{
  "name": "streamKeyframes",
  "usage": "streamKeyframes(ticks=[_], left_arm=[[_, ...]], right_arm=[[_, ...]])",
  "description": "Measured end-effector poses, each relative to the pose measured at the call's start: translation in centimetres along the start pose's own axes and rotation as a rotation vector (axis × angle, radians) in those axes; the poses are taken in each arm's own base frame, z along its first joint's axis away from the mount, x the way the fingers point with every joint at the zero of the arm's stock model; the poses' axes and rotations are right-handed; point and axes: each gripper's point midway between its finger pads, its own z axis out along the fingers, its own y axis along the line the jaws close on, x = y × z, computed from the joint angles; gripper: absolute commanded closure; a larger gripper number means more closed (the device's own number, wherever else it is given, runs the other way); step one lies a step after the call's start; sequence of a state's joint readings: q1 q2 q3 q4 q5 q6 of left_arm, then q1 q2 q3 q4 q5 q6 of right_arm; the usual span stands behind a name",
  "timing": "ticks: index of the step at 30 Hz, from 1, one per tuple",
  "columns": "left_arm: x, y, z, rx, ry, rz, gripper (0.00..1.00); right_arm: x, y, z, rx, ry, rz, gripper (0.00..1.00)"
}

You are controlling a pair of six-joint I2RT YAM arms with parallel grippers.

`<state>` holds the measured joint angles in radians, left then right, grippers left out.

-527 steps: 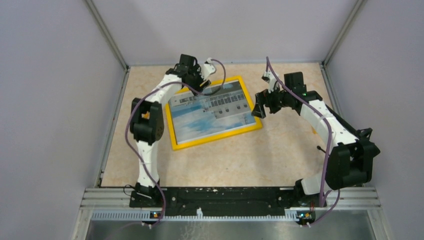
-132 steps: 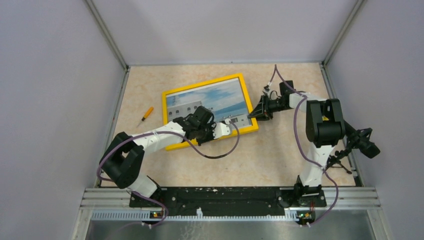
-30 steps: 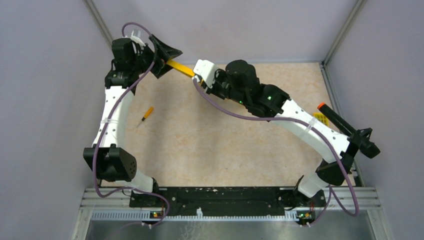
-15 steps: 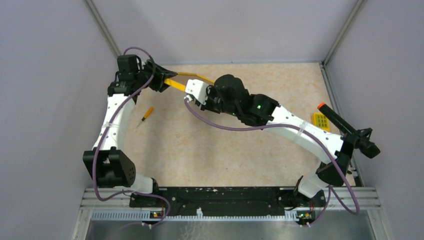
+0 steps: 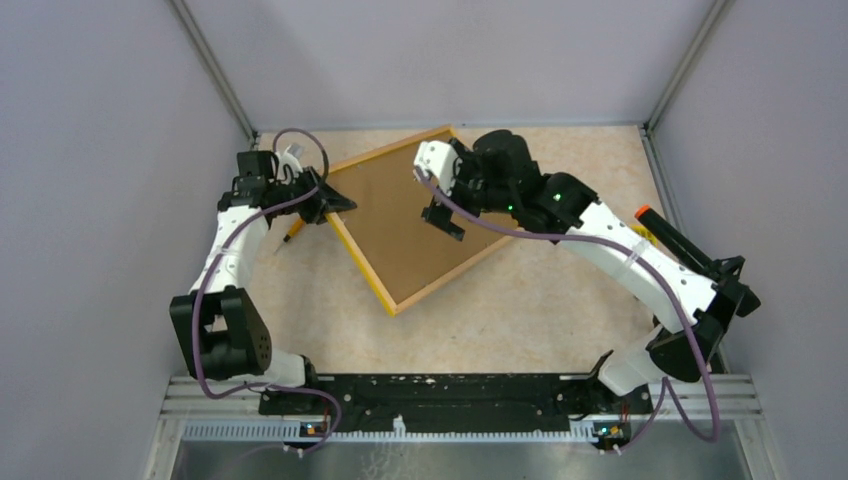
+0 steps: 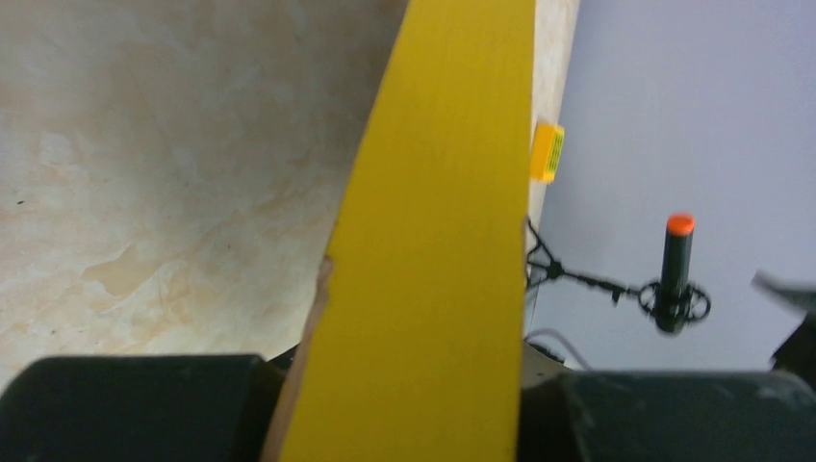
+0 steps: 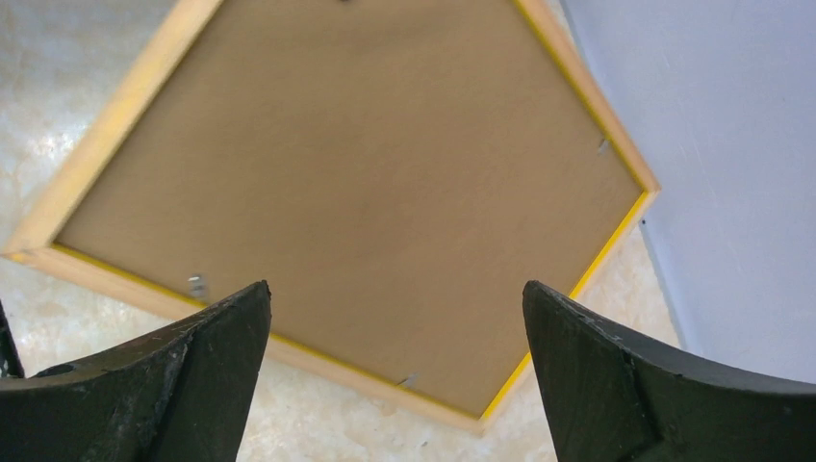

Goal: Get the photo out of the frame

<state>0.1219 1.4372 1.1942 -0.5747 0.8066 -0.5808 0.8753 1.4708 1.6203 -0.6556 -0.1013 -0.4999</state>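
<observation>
Swung down since half a second ago, the frame (image 5: 405, 225) now shows me its brown back over the far middle of the bench (image 5: 560, 290), with my left jaws clenched on its yellow left rim and my right jaws released above the back.

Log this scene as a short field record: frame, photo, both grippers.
frame: back side up, brown fibreboard showing
photo: not visible from this side
left gripper: shut on the frame's left corner edge
right gripper: open, above the frame's back, holding nothing
clips: small metal tabs along the rim of the back
</observation>
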Motion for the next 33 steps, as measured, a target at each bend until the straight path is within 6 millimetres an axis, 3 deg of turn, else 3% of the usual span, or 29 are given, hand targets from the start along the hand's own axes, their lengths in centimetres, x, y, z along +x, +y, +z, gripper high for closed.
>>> streamKeyframes(ticks=[3,7,12,17,24,29,31,33], left_arm=[[1.7,1.1,0.5,0.059,0.101,0.046,1.00],[4.7,2.6,1.1,0.129,0.254,0.071,1.00],[7.1,4.8,1.7,0.154,0.386,0.063,1.00],[7.4,7.2,3.3,0.155,0.478,0.025,1.00],[6.3,9.1,5.4,0.152,0.511,0.001,0.72],[5.4,10.3,6.1,0.086,0.511,0.032,0.48],[4.6,11.9,6.4,-0.004,0.494,0.098,0.37],[3.7,13.6,6.6,-0.083,0.473,0.172,0.34]], right_arm=[[1.3,-2.3,-0.8,0.011,0.010,0.089,0.01],[3.2,-3.5,-1.2,-0.002,0.035,0.182,0.01],[5.8,-3.6,-0.9,-0.043,0.065,0.271,0.01],[11.1,-2.4,-0.4,-0.091,0.172,0.371,0.01],[15.0,-1.7,-0.1,-0.117,0.250,0.451,0.01],[15.6,-1.8,-0.1,-0.122,0.257,0.470,0.01],[15.7,-2.1,-0.1,-0.117,0.256,0.476,0.01],[15.9,-2.2,-0.1,-0.114,0.253,0.484,0.01]])
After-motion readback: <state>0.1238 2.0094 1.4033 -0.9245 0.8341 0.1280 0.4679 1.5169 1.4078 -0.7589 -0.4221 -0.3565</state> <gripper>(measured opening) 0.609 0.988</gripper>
